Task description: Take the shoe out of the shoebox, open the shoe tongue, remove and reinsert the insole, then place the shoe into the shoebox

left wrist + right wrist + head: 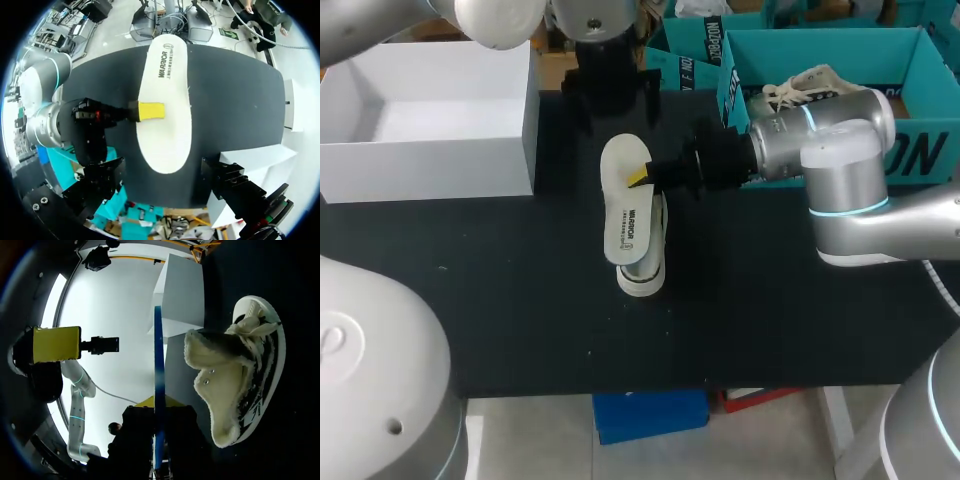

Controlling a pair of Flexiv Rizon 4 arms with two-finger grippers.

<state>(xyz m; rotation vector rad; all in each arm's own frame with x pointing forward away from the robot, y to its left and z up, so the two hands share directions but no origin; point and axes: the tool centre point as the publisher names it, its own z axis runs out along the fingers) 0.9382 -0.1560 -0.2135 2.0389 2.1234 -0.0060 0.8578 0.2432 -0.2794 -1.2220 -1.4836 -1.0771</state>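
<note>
My right gripper (pixel 640 178) is shut on the edge of a white insole (pixel 625 210) and holds it flat, well above the table. The white shoe (pixel 645 272) lies under the insole, its heel end showing. In the right wrist view the insole (pixel 159 365) shows edge-on between my fingers, and the fleece-lined shoe (pixel 240 385) rests upright beside it. My left gripper (pixel 610 92) hangs over the insole's far end, open and holding nothing. Its view looks straight down on the insole (pixel 165 100) and the right gripper's yellow tip (pixel 151 111).
An open white box (pixel 525 140) stands at the back left of the black table (pixel 770 320). A teal shoebox (pixel 920 150) at the back right holds another light shoe (pixel 810 85), close behind my right arm.
</note>
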